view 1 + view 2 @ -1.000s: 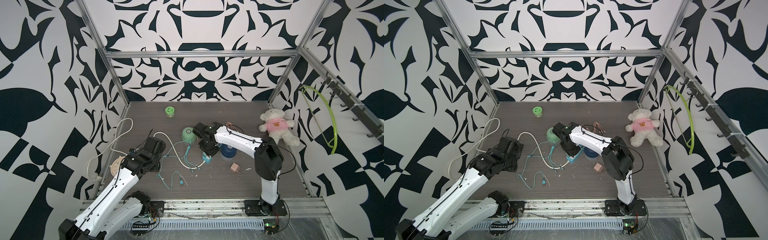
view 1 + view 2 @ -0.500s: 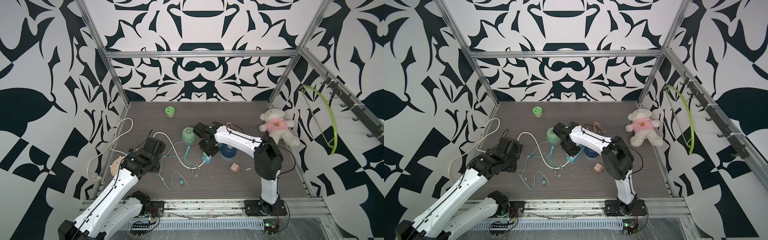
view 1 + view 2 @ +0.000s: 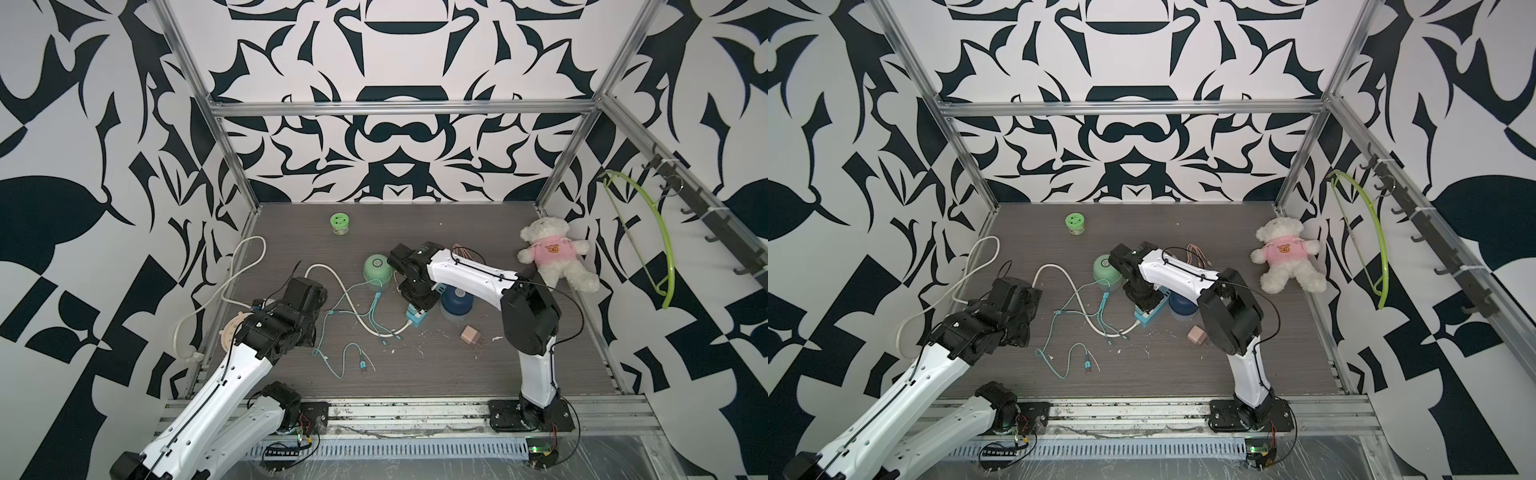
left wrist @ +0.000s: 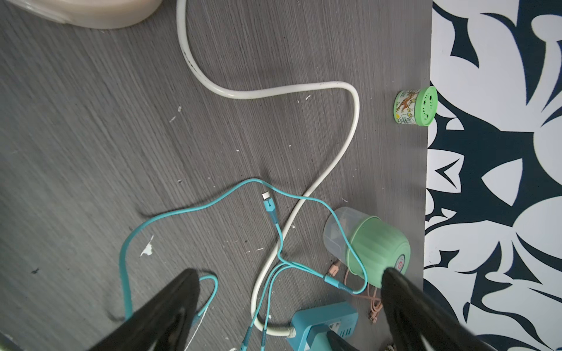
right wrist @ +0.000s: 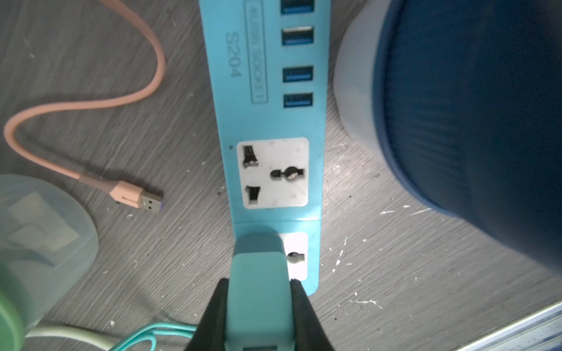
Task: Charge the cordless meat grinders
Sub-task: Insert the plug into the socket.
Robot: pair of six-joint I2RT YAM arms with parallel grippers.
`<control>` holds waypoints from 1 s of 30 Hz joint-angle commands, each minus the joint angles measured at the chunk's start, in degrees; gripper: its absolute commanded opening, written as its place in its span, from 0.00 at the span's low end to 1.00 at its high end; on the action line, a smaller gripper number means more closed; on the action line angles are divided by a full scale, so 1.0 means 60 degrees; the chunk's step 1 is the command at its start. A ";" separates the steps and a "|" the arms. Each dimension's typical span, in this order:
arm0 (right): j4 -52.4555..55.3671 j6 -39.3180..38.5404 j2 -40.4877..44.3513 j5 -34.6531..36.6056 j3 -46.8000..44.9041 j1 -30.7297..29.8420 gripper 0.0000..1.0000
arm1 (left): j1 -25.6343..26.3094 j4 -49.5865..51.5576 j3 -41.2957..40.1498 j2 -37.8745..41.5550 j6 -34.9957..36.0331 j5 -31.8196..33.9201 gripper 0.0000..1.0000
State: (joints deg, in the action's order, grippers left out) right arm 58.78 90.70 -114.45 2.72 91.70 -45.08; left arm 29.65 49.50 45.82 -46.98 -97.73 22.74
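Observation:
The mint green grinder (image 3: 377, 268) stands mid-table, and in the left wrist view (image 4: 377, 252) a teal cable loops against its side. The dark blue grinder (image 3: 456, 300) stands to its right, close beside the blue power strip (image 5: 270, 106). My right gripper (image 5: 258, 285) is shut on a teal charger adapter (image 5: 258, 267) that sits on the strip's end socket. My left gripper (image 4: 290, 273) hangs open above the teal cables (image 4: 188, 209), holding nothing. A loose teal plug (image 4: 267, 197) lies on the table.
A white power cord (image 3: 245, 266) runs from the strip to the left wall. A pink cable (image 5: 91, 103) and pink adapter (image 3: 469, 334) lie loose. A green jar (image 3: 338, 223) stands at the back, a teddy bear (image 3: 552, 257) at the right.

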 commanded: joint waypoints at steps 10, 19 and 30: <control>0.0039 -0.0191 -0.0613 0.0512 -0.0641 0.0028 0.00 | 0.0010 0.0488 -0.0034 0.0121 -0.0015 0.0219 0.97; 0.0070 -0.0634 -0.0166 0.1095 -0.0425 0.0027 0.22 | 0.0010 0.0512 -0.0020 0.0235 0.0234 0.0367 0.98; -0.0085 -0.1459 0.1246 0.1078 -0.0407 0.0057 0.72 | 0.0002 0.0730 0.0092 0.0136 0.0671 0.0684 1.00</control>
State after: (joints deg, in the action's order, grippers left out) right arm 57.43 83.81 -110.02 9.21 89.89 -44.93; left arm 29.65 51.88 45.82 -46.50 -95.00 25.36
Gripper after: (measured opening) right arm 0.711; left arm 0.999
